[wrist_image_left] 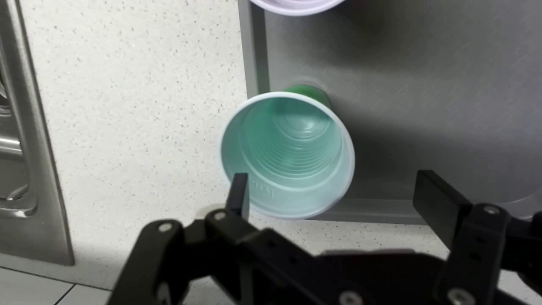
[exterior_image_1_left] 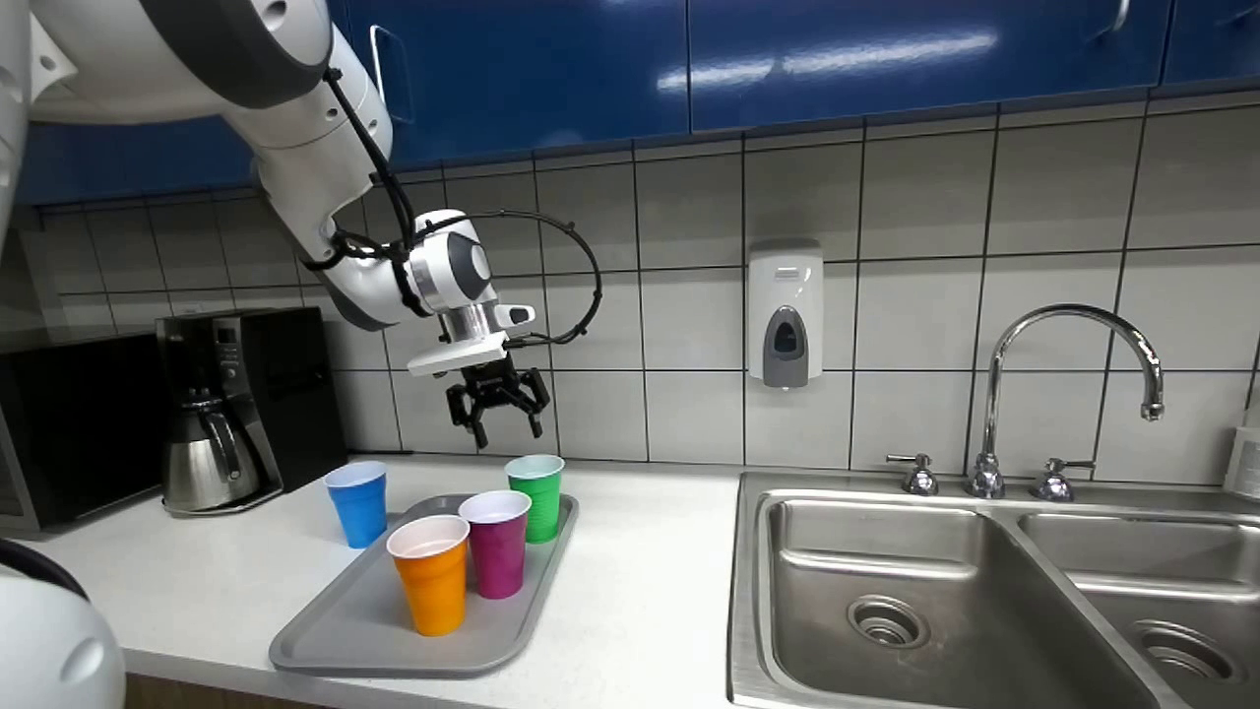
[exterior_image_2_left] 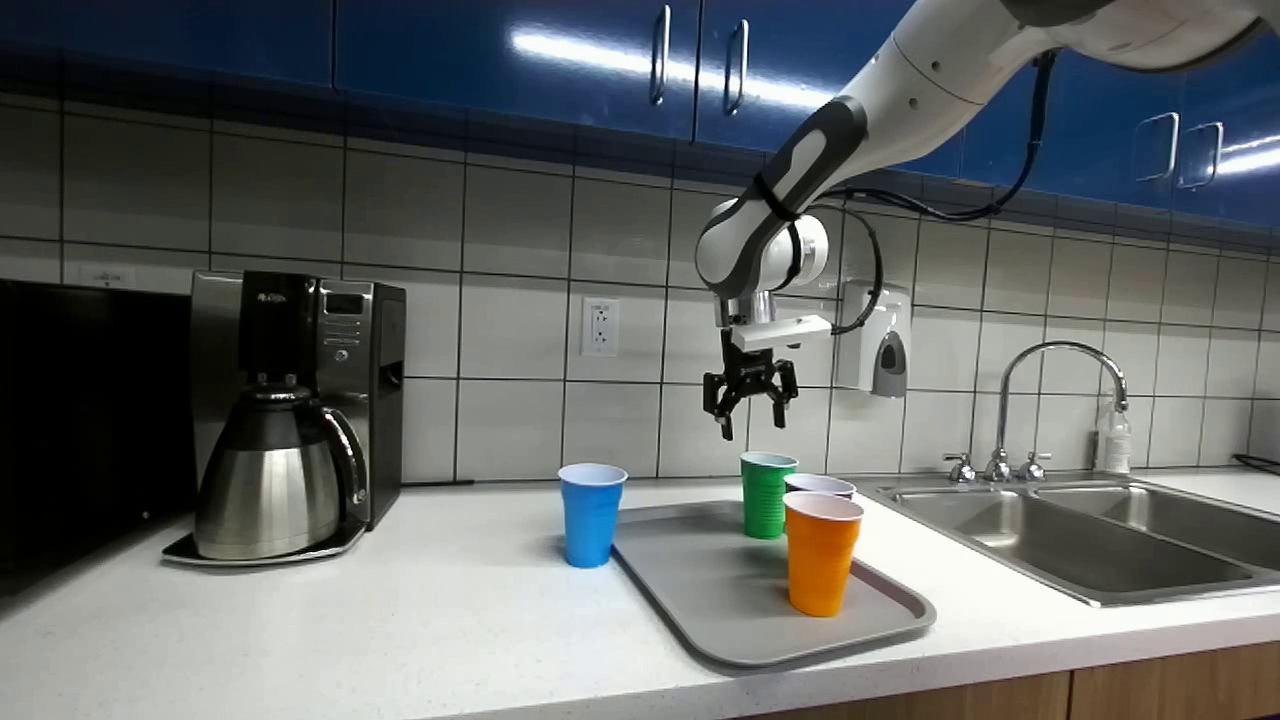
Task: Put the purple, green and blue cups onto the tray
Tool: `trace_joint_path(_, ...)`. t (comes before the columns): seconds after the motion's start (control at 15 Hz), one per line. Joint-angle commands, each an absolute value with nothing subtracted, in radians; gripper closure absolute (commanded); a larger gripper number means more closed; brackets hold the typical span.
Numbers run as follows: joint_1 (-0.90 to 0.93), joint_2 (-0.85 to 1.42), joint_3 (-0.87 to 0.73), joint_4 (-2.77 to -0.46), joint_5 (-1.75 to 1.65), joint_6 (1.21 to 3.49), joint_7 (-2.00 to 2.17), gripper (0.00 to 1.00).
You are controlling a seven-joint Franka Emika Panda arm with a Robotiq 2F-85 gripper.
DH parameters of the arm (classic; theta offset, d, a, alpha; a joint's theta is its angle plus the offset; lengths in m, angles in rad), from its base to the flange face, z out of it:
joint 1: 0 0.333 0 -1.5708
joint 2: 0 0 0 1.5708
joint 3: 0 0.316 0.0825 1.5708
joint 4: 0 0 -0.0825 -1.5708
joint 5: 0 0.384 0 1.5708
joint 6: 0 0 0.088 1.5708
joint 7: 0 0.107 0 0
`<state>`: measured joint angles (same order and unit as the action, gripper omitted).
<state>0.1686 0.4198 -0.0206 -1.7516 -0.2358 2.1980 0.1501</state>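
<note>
Standing nearest of the cups in both exterior views: orange plastic cup (exterior_image_1_left: 433, 586), upright on the flat gray rectangular tray (exterior_image_1_left: 345, 625). Purple plastic cup (exterior_image_1_left: 500, 556) just behind, also upright on tray; can't tell if they touch. Green ribbed plastic cup (exterior_image_1_left: 536, 507), upright on tray too, near its far corner. Blue plastic cup (exterior_image_1_left: 359, 507) is off the tray, upright on the white speckled countertop (exterior_image_1_left: 630, 611), just beside tray edge. Black two-finger gripper (exterior_image_1_left: 508, 433) hangs above the green cup, apart from it; fingers (wrist_image_left: 238, 195) spread wide, holding nothing. In the wrist view one finger overlaps the green cup's rim. Off to the side, stainless steel double sink (exterior_image_1_left: 750, 611) with curved chrome faucet (exterior_image_1_left: 1068, 310). Farther back, black-and-steel coffee maker (exterior_image_2_left: 345, 370) with stainless carafe (exterior_image_2_left: 268, 500). On the off-white tiled wall (exterior_image_1_left: 925, 335), white-and-gray soap dispenser (exterior_image_1_left: 785, 295) and, in an exterior view, a white power outlet (exterior_image_2_left: 600, 327); glossy blue cabinets (exterior_image_1_left: 906, 49) on top.
</note>
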Motion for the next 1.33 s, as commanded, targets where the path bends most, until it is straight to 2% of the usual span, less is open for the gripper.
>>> trace_joint_path(0.0, 0.160, 0.420, -0.010, -1.749, -0.240, 2.194, 0.153, 0.00)
trace_joint_path(1.27, 0.194, 0.444, 0.077, -1.740, -0.173, 2.247, 0.138, 0.00)
